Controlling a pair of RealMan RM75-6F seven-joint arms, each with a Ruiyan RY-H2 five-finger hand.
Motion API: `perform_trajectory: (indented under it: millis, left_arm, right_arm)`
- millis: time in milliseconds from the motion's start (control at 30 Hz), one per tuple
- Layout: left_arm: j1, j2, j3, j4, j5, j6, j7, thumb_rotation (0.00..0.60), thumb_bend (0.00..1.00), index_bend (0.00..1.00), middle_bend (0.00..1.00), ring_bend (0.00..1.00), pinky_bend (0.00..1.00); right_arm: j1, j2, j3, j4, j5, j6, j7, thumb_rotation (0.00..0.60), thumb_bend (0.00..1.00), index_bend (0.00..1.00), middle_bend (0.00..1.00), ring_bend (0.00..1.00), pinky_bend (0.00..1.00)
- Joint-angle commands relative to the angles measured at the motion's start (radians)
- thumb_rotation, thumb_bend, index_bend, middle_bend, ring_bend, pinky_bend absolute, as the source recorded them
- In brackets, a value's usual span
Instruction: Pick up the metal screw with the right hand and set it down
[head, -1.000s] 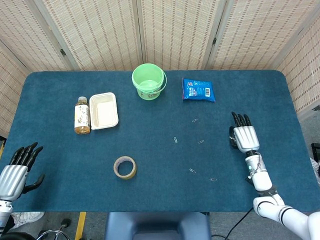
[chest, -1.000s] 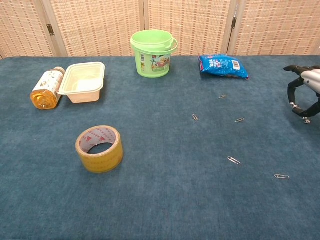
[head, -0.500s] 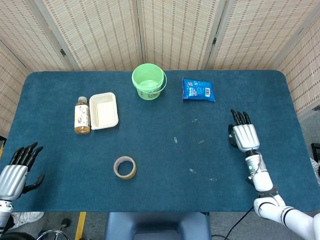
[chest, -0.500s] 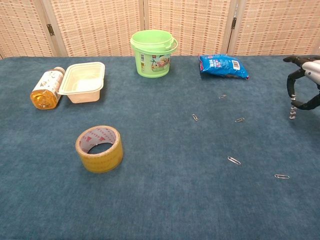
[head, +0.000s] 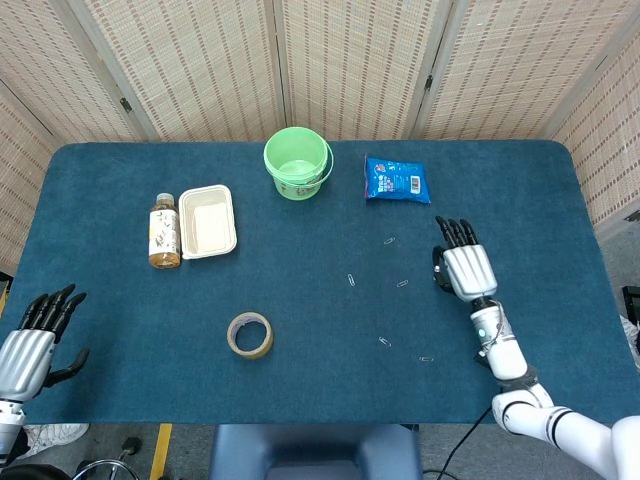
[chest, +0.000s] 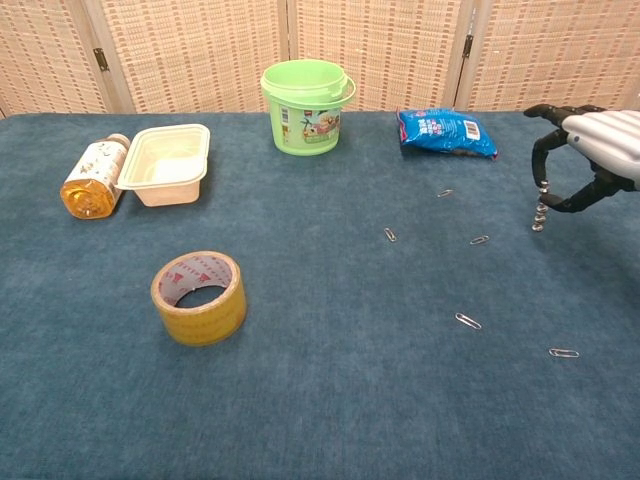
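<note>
Woven screen panels (head: 350, 60) stand behind a table covered in dark blue cloth (head: 300, 320). Near the far edge, at the middle, sits a green bucket (chest: 306, 105), upright and open at the top. To its left a shallow cream tray (chest: 168, 162) lies touching a bottle (chest: 92, 176) of amber drink, which rests on its side. Right of the bucket lies a blue snack packet (chest: 445, 132), flat on the cloth. Toward the near side, left of centre, a roll of yellow tape (chest: 199, 296) stands on its edge-wall, hole up. Right hand (chest: 590, 160) hangs above the cloth at the right side, back upward in the head view; its fingers curve down and pinch the metal screw (chest: 540, 208) between thumb and a fingertip. The screw hangs roughly upright, its lower tip close to the cloth; contact cannot be told. Left hand (head: 35, 335) hangs above the near left corner of the table, fingers spread apart, holding nothing. Several paper clips (chest: 467, 321) are scattered on the cloth between the packet and the near edge, well apart from each other.
</note>
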Motion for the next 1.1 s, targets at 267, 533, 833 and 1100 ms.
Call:
perform_trajectory:
  millis: [267,533,833,1100]
  left_arm:
    - [-0.001,0.004,0.004,0.004,0.008,0.001,-0.016,0.600,0.44,0.00,0.00,0.00,0.00]
    - [-0.005,0.010,-0.001,0.013,-0.008,-0.013,-0.047,0.600,0.44,0.00,0.00,0.00,0.00]
    - [-0.003,0.014,-0.001,0.019,-0.005,-0.009,-0.068,0.600,0.44,0.00,0.00,0.00,0.00]
    - [-0.005,0.005,-0.002,0.018,-0.015,-0.018,-0.033,0.600,0.44,0.00,0.00,0.00,0.00]
  right_arm:
    - [0.027,-0.042,-0.002,0.001,-0.017,-0.001,0.002,0.600,0.38,0.62,0.06,0.00,0.00]
    - [0.056,-0.077,0.006,0.027,-0.018,-0.011,0.002,0.600,0.38,0.62,0.06,0.00,0.00]
    - [0.066,-0.091,0.007,0.042,-0.020,-0.008,0.019,0.600,0.38,0.62,0.06,0.00,0.00]
    - [0.022,-0.015,0.006,-0.044,-0.039,0.074,0.028,0.600,0.38,0.62,0.06,0.00,0.00]
